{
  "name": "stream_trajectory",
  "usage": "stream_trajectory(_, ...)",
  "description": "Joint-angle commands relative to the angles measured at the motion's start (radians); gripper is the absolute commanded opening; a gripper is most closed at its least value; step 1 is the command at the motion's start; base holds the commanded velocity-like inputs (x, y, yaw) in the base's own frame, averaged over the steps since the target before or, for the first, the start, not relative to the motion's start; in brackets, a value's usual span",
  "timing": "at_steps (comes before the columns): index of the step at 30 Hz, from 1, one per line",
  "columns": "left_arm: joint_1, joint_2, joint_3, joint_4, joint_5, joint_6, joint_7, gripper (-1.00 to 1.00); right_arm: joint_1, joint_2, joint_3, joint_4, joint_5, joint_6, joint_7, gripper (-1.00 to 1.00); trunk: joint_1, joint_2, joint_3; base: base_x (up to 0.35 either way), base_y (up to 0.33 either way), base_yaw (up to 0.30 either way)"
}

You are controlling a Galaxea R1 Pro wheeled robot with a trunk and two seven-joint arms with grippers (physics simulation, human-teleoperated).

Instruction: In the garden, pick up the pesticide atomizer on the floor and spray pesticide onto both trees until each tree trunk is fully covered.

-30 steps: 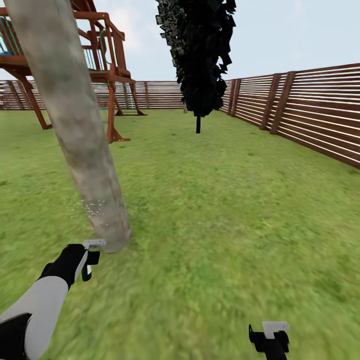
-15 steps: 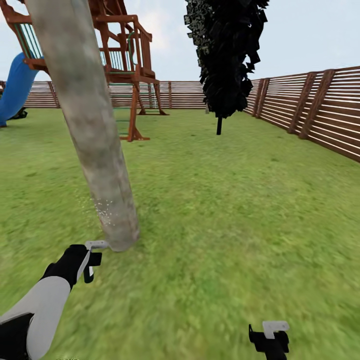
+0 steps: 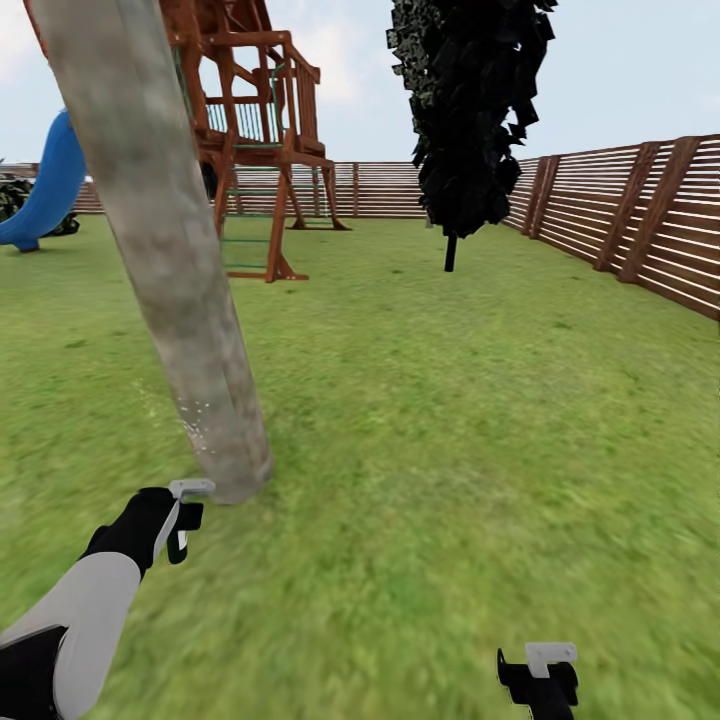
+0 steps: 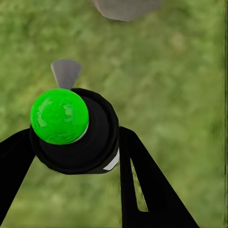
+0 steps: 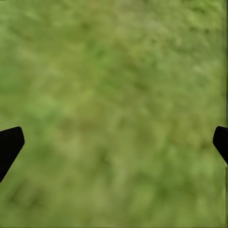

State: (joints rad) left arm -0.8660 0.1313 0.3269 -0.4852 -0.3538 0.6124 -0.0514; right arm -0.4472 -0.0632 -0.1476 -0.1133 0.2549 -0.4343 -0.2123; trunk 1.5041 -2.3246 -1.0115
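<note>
**Atomizer at the foot of the leaning trunk**

My view has swung a little since half a second ago: the slide (image 3: 45, 190) now shows more fully at the far left, and the playset (image 3: 250, 130) and dark conifer (image 3: 470, 110) sit further right in the head view. That is my camera turning, not the things moving.

My left end effector (image 3: 178, 520) holds the same place low on the left, clamped on the atomizer (image 4: 71, 130). In the left wrist view its black fingers (image 4: 142, 185) sit on either side of the black body, with the green cap (image 4: 59, 115) on top and the grey nozzle (image 4: 65, 72) beyond it. In the head view the grey piece of my left end effector is just beside the base of the trunk (image 3: 170, 260).

The trunk leans, its mottled grey-brown column rising to the upper left. A scatter of pale specks (image 3: 195, 420) lies on its lower part, as before.

Lawn (image 3: 450, 420) spreads to the right, edged by the slatted fence (image 3: 640, 215).

My right end effector (image 3: 540, 680) hangs low at the right, unchanged, its fingers (image 5: 9, 145) wide apart over bare grass.
</note>
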Motion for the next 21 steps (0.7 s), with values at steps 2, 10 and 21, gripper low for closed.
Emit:
stream_trajectory(2, -0.001, -0.001, 0.006, -0.002, -0.008, 0.004, -0.005, -1.0, -0.001, 0.0, -0.008, 0.001, 0.011, -0.003, -0.002, 1.0, 0.0, 0.0, -0.001, 0.133, -0.273, 0.0)
stream_trajectory(10, -0.001, -0.001, 0.008, -0.006, -0.007, 0.003, -0.005, -1.0, -0.001, 0.0, -0.008, 0.001, 0.011, -0.003, -0.002, 1.0, 0.0, 0.0, -0.001, 0.109, -0.273, 0.024)
stream_trajectory(21, -0.034, -0.024, 0.005, -0.009, -0.006, 0.006, -0.005, -1.0, -0.001, 0.0, -0.008, 0.001, 0.011, -0.003, -0.002, 1.0, 0.0, 0.0, -0.001, 0.007, -0.27, 0.268)
